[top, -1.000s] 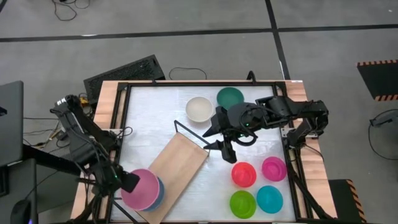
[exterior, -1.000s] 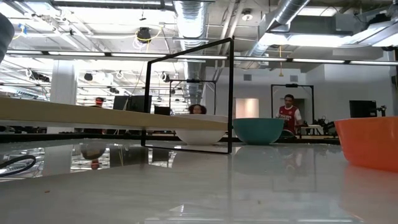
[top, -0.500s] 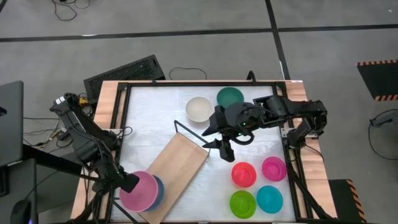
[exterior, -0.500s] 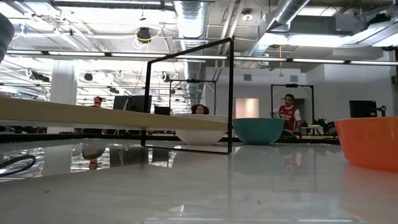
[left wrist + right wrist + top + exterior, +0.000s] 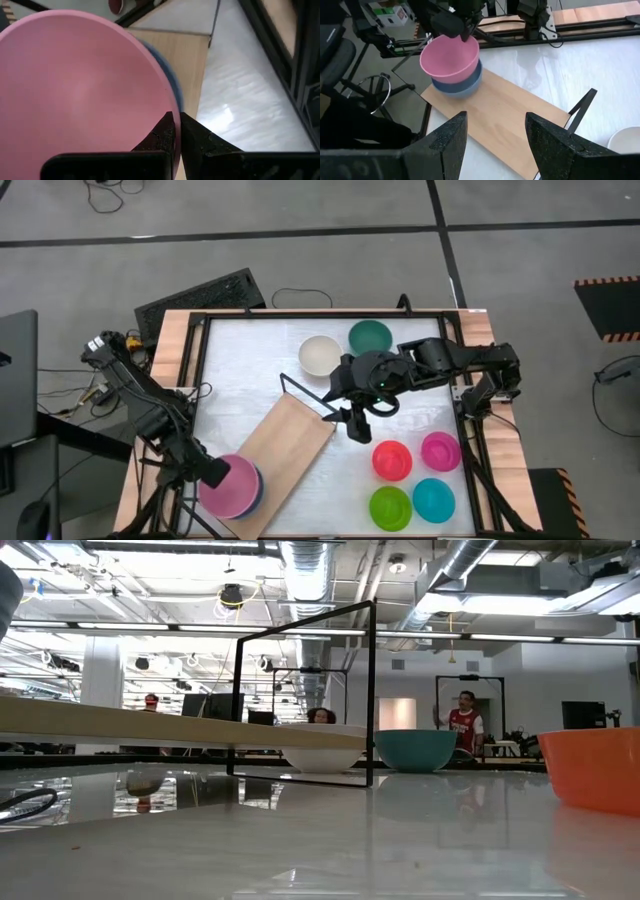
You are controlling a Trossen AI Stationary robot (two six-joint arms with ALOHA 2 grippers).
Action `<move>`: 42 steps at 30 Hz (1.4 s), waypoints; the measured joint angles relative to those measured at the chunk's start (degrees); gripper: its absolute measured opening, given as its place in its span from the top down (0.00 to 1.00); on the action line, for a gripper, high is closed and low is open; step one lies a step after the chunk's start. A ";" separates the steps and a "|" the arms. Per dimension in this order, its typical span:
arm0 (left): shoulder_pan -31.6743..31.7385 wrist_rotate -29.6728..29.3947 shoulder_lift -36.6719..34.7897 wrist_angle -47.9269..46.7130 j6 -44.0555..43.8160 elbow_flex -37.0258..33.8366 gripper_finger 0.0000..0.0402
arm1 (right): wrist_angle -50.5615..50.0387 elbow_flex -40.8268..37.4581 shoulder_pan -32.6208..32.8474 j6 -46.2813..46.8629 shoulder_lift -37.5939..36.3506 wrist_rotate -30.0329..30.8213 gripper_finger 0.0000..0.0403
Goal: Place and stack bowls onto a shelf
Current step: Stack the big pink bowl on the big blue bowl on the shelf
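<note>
The light pink bowl [image 5: 232, 485] sits in the navy blue bowl [image 5: 257, 492] at the near left end of the light-wood shelf [image 5: 290, 442], which lies slantwise on the table. My left gripper [image 5: 214, 471] is shut on the pink bowl's rim. My right gripper [image 5: 352, 424] hovers open beside the shelf's far end, touching nothing. The cream-white bowl [image 5: 321, 355] and dark green bowl [image 5: 370, 337] stand on the table near its far edge. The red [image 5: 393, 460], magenta [image 5: 440, 451], lime green [image 5: 390, 507] and cyan [image 5: 433, 499] bowls stand near right. My left gripper pinches the pink bowl's rim [image 5: 167, 107] on its left side, one finger inside the bowl and one outside. The fingers come from the table's left, slanting down. The bowl stays nearly upright, its lower part inside the navy bowl [image 5: 462, 86]; whether it rests there I cannot tell.
A black wire frame [image 5: 300, 392] rises at the shelf's far end, close to my right gripper. A black metal rail [image 5: 325, 313] runs round the table. White tabletop [image 5: 245, 380] lies bare left of the shelf. In the low view, people show in the room beyond.
My left gripper has moved a little down, bringing the pink bowl down with it. My right gripper has drifted slightly toward the table's left, closer to the shelf's far end, staying open.
</note>
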 joint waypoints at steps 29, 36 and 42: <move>1.13 -1.88 0.81 0.31 1.42 0.07 0.75 | -0.02 0.00 0.07 -0.02 0.00 -0.22 0.44; 1.28 -7.48 0.81 0.15 -2.33 0.24 0.61 | -0.04 0.00 0.07 -0.11 0.00 -0.22 0.44; 1.28 -16.02 0.74 -0.80 -8.31 2.78 0.59 | -0.04 0.00 0.07 -0.11 0.00 -0.22 0.44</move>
